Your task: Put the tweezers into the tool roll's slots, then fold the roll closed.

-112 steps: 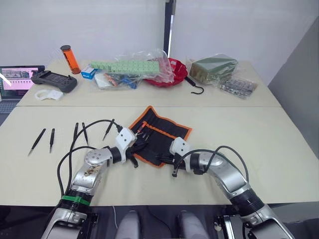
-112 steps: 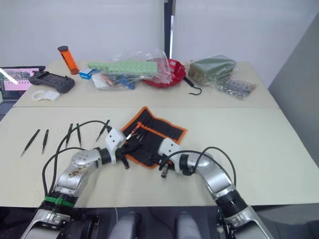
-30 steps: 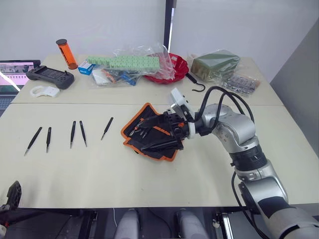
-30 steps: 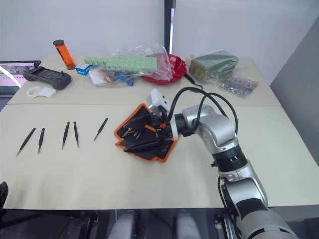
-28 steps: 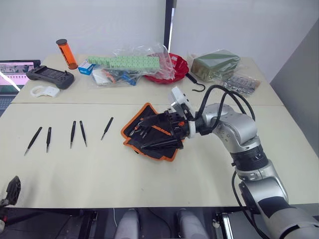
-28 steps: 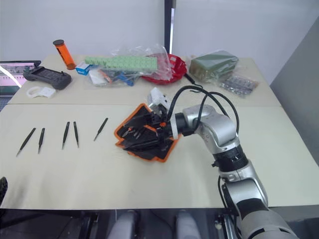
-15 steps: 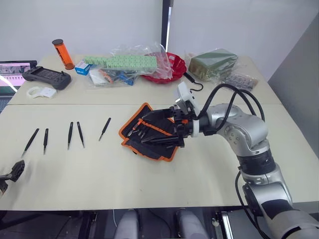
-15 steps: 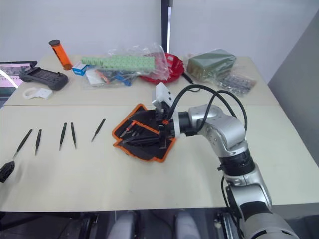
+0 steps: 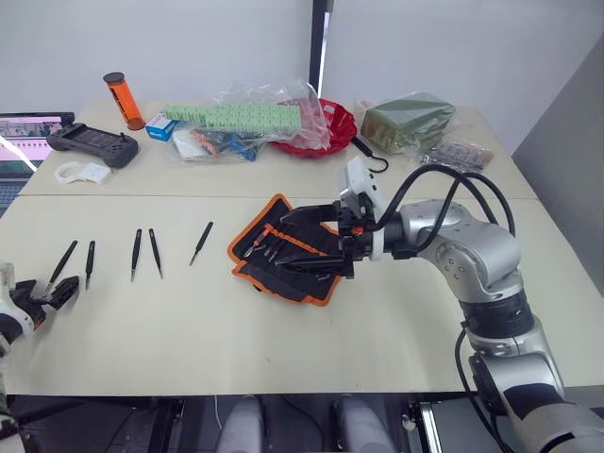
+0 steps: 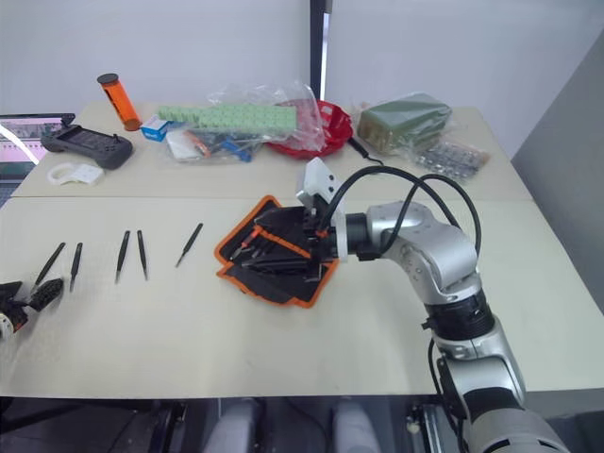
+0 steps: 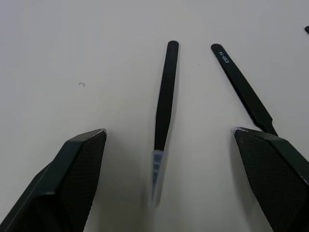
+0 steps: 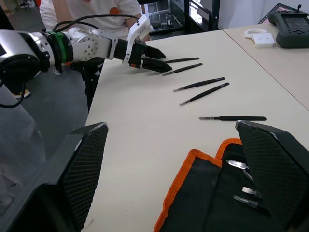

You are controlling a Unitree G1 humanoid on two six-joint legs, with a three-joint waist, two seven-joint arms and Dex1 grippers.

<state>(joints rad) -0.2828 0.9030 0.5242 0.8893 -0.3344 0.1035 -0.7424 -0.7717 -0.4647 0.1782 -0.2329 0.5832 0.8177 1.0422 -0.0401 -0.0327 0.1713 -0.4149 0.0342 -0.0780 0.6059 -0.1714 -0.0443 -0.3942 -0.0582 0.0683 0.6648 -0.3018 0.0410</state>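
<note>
Now risen at table edge since a moment ago, left gripper (image 9: 52, 293) spread wide before outermost of tweezers (image 9: 63, 262), right gripper (image 9: 340, 243) parted over tool roll (image 9: 283, 260) lying open mid-table, beyond, controller (image 9: 92, 146), orange tube (image 9: 123, 100), bagged clutter (image 9: 255, 123).

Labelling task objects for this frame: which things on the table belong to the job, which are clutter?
Job: five slim black metal tweezers, loose on the table; black fabric tool roll with orange piping, lying open.

Clutter: black game controller, orange cylindrical tube, red bowl, black hook, green packet.
</note>
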